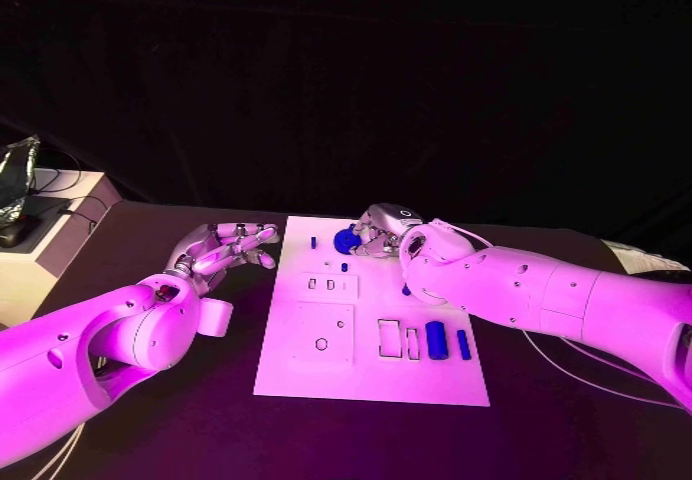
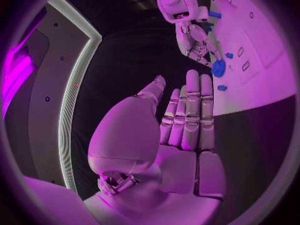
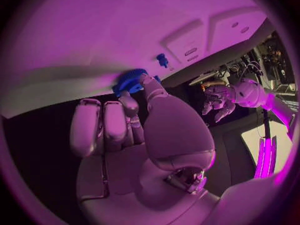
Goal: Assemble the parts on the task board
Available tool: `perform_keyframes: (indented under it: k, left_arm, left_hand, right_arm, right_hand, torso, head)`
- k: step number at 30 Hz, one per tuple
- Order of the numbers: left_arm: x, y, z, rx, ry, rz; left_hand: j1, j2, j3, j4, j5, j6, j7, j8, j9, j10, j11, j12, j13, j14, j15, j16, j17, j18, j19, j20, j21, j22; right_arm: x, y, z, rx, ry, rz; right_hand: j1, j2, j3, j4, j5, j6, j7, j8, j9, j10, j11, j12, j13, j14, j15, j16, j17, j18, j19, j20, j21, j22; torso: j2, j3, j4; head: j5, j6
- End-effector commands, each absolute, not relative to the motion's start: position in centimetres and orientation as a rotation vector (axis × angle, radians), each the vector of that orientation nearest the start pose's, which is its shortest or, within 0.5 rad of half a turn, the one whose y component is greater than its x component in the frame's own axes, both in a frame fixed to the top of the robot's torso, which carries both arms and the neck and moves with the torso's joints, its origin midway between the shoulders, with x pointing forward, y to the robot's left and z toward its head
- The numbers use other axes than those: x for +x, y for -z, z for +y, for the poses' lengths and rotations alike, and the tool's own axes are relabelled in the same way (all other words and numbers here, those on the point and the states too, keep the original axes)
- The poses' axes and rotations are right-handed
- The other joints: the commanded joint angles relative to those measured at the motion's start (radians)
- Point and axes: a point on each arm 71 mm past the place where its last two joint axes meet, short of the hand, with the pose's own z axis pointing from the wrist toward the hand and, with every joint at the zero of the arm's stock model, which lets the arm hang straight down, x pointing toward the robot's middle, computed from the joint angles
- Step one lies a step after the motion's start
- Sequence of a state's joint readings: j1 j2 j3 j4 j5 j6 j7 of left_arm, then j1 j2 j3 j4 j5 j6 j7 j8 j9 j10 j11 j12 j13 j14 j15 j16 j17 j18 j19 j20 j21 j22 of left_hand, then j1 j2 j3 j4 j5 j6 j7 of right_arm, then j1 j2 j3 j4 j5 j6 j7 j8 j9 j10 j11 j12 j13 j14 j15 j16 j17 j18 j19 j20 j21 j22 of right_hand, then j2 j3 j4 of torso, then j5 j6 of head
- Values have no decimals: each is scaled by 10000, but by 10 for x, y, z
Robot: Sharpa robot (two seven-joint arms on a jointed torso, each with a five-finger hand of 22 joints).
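The white task board (image 1: 368,375) lies in the middle of the black table. At its far edge my right hand (image 1: 389,232) pinches a round blue toothed part (image 1: 346,241) between thumb and finger, right at the board's surface. The right wrist view shows this part (image 3: 129,81) at the fingertips of the right hand (image 3: 137,130), near a small blue peg (image 3: 162,60). Two blue bars (image 1: 436,334) lie by the board's right side. My left hand (image 1: 231,250) hovers off the board's left edge, fingers straight, holding nothing. The left wrist view shows the left hand (image 2: 181,130) and the toothed part (image 2: 218,68).
Small blue pegs (image 1: 313,242) stand near the board's far left corner. Rectangular recesses (image 1: 389,338) and a round hole (image 1: 320,344) mark the board's near half. A white cabinet (image 1: 51,230) with dark gear stands past the table's left edge.
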State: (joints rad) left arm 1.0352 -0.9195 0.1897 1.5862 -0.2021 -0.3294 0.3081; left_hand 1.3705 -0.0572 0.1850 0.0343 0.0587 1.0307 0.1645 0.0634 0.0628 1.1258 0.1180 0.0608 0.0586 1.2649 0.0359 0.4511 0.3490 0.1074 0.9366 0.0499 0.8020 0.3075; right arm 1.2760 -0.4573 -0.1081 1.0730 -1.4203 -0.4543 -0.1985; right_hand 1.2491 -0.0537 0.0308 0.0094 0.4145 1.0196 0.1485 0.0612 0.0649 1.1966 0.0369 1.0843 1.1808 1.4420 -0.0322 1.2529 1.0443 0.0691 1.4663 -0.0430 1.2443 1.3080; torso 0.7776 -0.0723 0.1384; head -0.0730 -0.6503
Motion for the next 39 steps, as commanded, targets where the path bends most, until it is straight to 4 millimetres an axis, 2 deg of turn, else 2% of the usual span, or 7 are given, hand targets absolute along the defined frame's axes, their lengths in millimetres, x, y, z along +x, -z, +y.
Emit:
perform_keyframes:
  k: [1,4,11,15,25,32,39]
  left_arm:
    - [478,167,231,-10327,15169,13958]
    - [478,167,231,-10329,15167,13959]
    - [478,167,232,-10336,15138,13950]
    - [478,167,233,-10338,15128,13948]
    - [478,167,234,-10342,15088,13922]
    - [479,168,237,-10332,15053,13856]
    - [479,169,238,-10322,15077,13852]
  left_hand:
    - [30,93,-14,-30,-39,-33,0,-2,8,-90,0,-16,10,-77,14,50,-9,69,-97,-4,49,-17]
    - [30,93,-14,-30,-39,-33,0,-2,8,-90,0,-16,10,-77,14,50,-9,69,-97,-4,49,-17]
    - [30,93,-14,-30,-39,-33,0,-2,8,-90,0,-16,10,-77,14,50,-9,69,-97,-4,49,-17]
    - [30,93,-14,-30,-39,-33,0,-2,8,-90,0,-16,10,-77,14,50,-9,69,-97,-4,49,-17]
    - [47,92,-19,-49,-39,-38,-3,-1,8,-94,0,-17,9,-81,13,52,-12,70,-105,-4,68,-40]
    - [38,84,-31,-49,-40,-30,-13,0,9,-80,-2,-16,10,-139,25,8,-34,56,-164,18,35,-70]
    - [36,83,-39,-50,-40,10,-28,-1,8,-26,-13,-16,10,-155,33,-111,-101,53,-191,45,-51,-148]
  right_arm:
    - [566,186,-135,-568,-4860,15902]
    - [567,187,-136,-555,-4783,15978]
    - [565,187,-141,-523,-4721,15956]
    - [562,186,-144,-489,-4778,15855]
    - [551,179,-161,-185,-4964,15067]
    - [539,163,-188,680,-6008,13933]
    - [531,154,-234,1446,-7028,14327]
  right_hand:
    - [-136,-35,-80,22,-96,-133,27,34,10,-19,38,-66,10,-15,-18,29,20,61,427,-42,47,1749]
    - [-134,-137,3,147,-111,-165,35,34,13,-16,49,-93,63,-23,-4,32,24,77,425,-8,50,1750]
    - [-153,-119,8,175,-66,-128,23,41,15,7,41,-90,78,-23,-10,25,16,76,426,-14,51,1750]
    - [-160,-103,9,191,-86,-117,21,37,13,36,37,-71,99,-19,-14,26,19,75,427,-18,52,1750]
    - [-124,-103,23,177,-50,-79,11,40,14,61,27,-67,125,-21,-20,22,13,74,429,-25,51,1749]
    - [157,-128,153,-43,-3,-54,22,42,14,68,19,-95,123,-27,-30,-6,-13,71,427,-32,47,1749]
    - [615,-153,274,-558,-211,31,33,40,11,61,19,-116,143,-32,-38,-34,-18,54,408,-39,61,1755]
  torso:
    - [7,-9,8]
    - [-2,-8,20]
    - [-7,-14,4]
    - [-4,-4,-7]
    - [-11,-3,5]
    - [-22,24,-41]
    - [-57,84,-166]
  head:
    - [-24,2]
    - [-28,4]
    - [-12,-12]
    - [1,-9]
    - [-5,-8]
    - [-9,102]
    - [-34,157]
